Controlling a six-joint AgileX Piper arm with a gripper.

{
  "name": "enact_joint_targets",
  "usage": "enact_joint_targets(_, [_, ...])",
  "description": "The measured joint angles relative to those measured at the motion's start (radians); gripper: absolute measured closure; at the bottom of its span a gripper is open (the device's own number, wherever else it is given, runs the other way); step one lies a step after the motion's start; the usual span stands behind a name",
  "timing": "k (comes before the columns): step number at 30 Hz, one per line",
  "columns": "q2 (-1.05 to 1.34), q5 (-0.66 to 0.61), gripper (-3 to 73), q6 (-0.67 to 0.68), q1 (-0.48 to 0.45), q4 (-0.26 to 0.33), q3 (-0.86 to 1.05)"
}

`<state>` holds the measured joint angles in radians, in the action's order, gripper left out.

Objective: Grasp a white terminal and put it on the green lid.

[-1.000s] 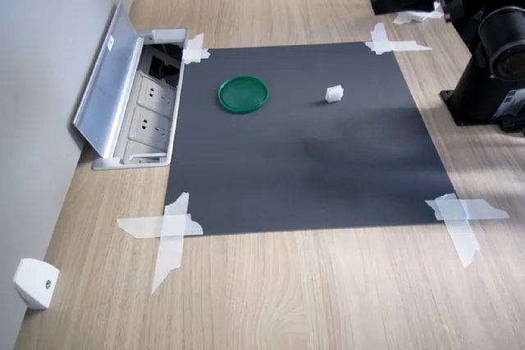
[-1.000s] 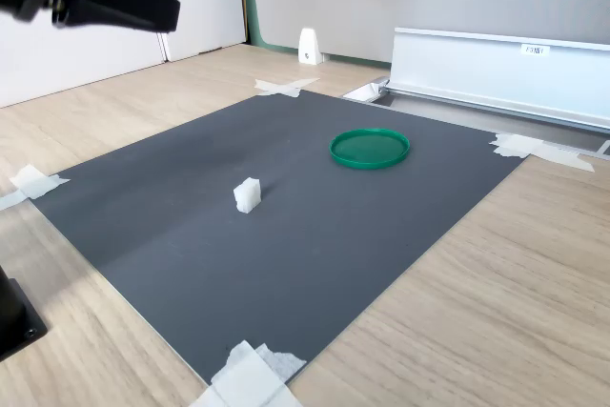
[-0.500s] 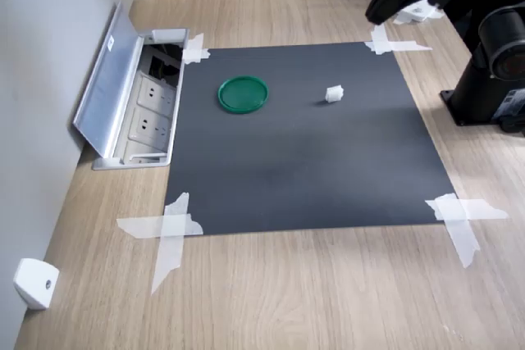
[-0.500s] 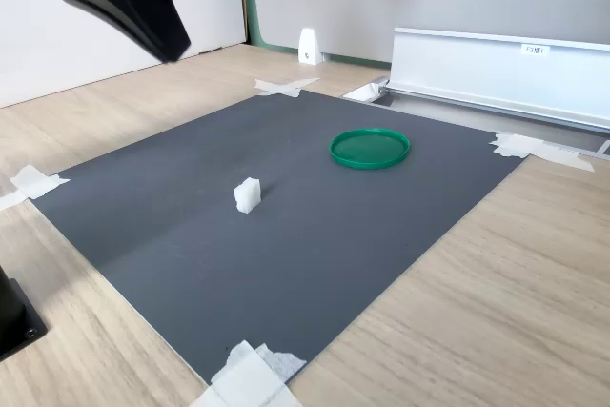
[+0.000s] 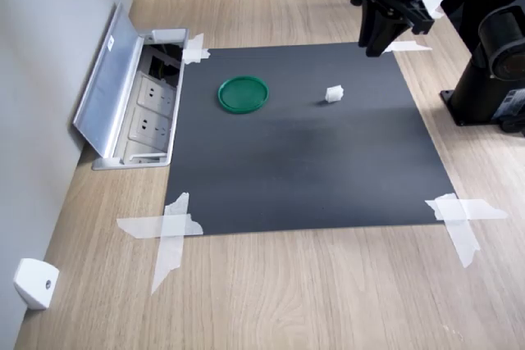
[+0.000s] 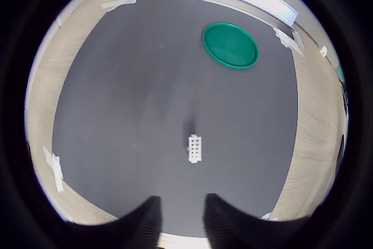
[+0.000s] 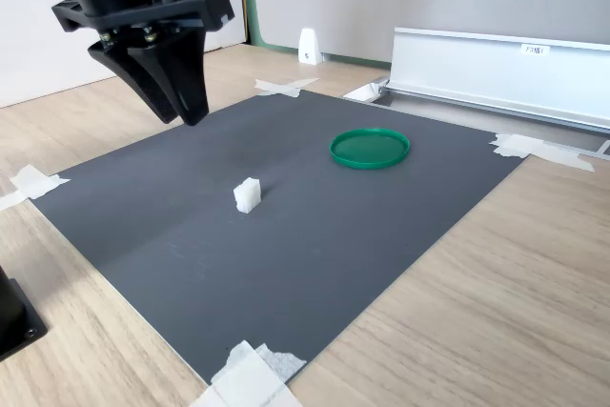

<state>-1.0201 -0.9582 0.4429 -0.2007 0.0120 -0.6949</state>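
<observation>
The white terminal is a tiny blocky piece standing alone on the black mat; it also shows in the second exterior view and the wrist view. The green lid lies flat on the mat, apart from the terminal, toward the first exterior view's left. My gripper hangs above the mat's far edge, pointing down, short of the terminal. In the wrist view its two fingertips show a gap with bare mat between them, holding nothing.
A floor socket box with an open silver cover sits beside the mat at the first exterior view's left. White tape strips hold the mat corners. The arm's black base stands at the first exterior view's right. A white wedge piece rests by the wall.
The gripper has swung from pointing sideways near the first exterior view's top right to pointing down, and has moved in over the mat's far edge. Terminal and lid have not moved.
</observation>
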Motion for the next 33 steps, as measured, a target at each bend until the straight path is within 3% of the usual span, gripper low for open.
enact_joint_targets(4, [-0.059, 0.003, 9.2, -0.003, 0.000, -0.052, 0.000])
enact_joint_targets(9, [-0.164, 0.058, -0.6, -0.037, 0.000, -0.085, 0.000])
enact_joint_targets(16, [-0.278, 0.134, -1.8, -0.033, 0.000, -0.083, -0.031])
enact_joint_targets(20, [-0.326, 0.175, -1.6, 0.006, 0.000, -0.051, -0.036])
enact_joint_targets(25, [-0.389, 0.195, 0.7, 0.065, 0.000, 0.002, -0.036])
enact_joint_targets(33, [-0.452, 0.224, 5.4, 0.081, 0.000, 0.009, -0.040])
